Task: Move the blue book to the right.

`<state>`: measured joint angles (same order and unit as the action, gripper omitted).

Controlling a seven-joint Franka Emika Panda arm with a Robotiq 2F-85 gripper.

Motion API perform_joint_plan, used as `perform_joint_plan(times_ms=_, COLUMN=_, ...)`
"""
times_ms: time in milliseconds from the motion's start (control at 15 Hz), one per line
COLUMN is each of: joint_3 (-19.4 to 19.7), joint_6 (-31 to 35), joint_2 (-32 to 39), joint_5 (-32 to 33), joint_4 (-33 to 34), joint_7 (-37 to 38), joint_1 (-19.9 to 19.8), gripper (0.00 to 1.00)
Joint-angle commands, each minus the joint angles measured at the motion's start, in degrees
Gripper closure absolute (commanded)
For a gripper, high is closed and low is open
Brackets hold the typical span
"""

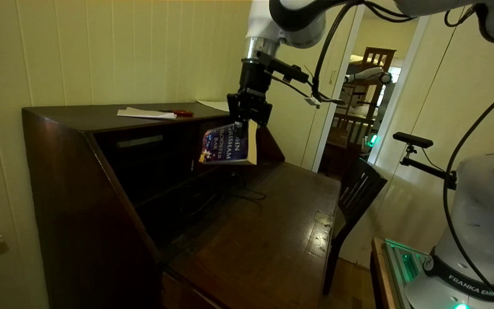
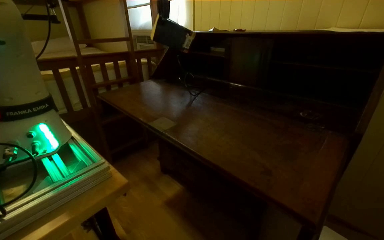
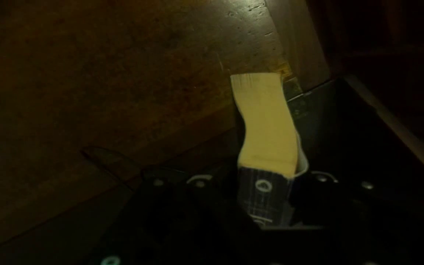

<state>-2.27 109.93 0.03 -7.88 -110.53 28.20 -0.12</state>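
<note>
The blue book (image 1: 226, 143) has a dark blue cover with pale lettering and thick pale page edges. My gripper (image 1: 247, 116) is shut on it near its spine end and holds it in the air, tilted, in front of the desk's upper cubbies. In an exterior view the book (image 2: 172, 34) hangs above the far left end of the desktop, below the gripper (image 2: 163, 15), which is cut by the top edge. In the wrist view the pale page block of the book (image 3: 265, 117) points away from the dark gripper (image 3: 265, 195); the fingers lie on both sides of its spine.
The dark wooden desk has a desktop (image 1: 268, 231), dark cubbies and a top ledge (image 1: 79, 118). On the ledge lie a white paper (image 1: 144, 113) and a red-handled object (image 1: 182, 113). A black cable (image 2: 190, 83) lies at the cubbies' edge. A chair (image 1: 358, 197) stands beside the desk.
</note>
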Motion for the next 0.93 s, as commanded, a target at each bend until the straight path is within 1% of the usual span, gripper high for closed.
perform_joint_plan(times_ms=0, joint_3=1.32, joint_6=3.74, joint_2=-3.89, joint_5=2.77, joint_4=-6.64, joint_7=9.76, joint_1=-0.48, gripper=0.92)
perform_joint_plan(times_ms=333, joint_3=4.00, joint_6=7.64, joint_2=-4.26, joint_5=7.72, joint_4=-9.67, joint_7=20.47, joint_1=-2.87, gripper=0.92)
perform_joint_plan(times_ms=467, joint_3=4.99, joint_6=9.24, joint_2=-4.28, joint_5=8.25, joint_4=-9.81, joint_7=24.62, joint_1=-3.79, gripper=0.92)
perform_joint_plan(times_ms=533, joint_3=4.79, joint_6=11.82, joint_2=-4.60, joint_5=5.48, joint_4=-9.83, joint_7=20.38, joint_1=-3.32, gripper=0.92)
perform_joint_plan(times_ms=600, joint_3=4.99, joint_6=8.42, joint_2=-1.88, joint_5=6.54, joint_4=-7.85, joint_7=20.41, joint_1=-3.57, gripper=0.67)
perform_joint_plan(times_ms=667, joint_3=5.11, joint_6=9.73, joint_2=-1.99, joint_5=6.45, joint_4=-7.85, joint_7=20.31, joint_1=-3.65, gripper=0.67)
perform_joint_plan(times_ms=733, joint_3=4.63, joint_6=11.42, joint_2=-1.98, joint_5=8.20, joint_4=-7.74, joint_7=22.46, joint_1=-3.30, gripper=0.92)
perform_joint_plan(times_ms=800, joint_3=5.12, joint_6=10.62, joint_2=-1.03, joint_5=7.62, joint_4=-6.73, joint_7=23.06, joint_1=-3.73, gripper=0.92)
perform_joint_plan(times_ms=867, joint_3=6.09, joint_6=10.41, joint_2=0.39, joint_5=9.31, joint_4=-5.83, joint_7=27.59, joint_1=-4.84, gripper=0.92)
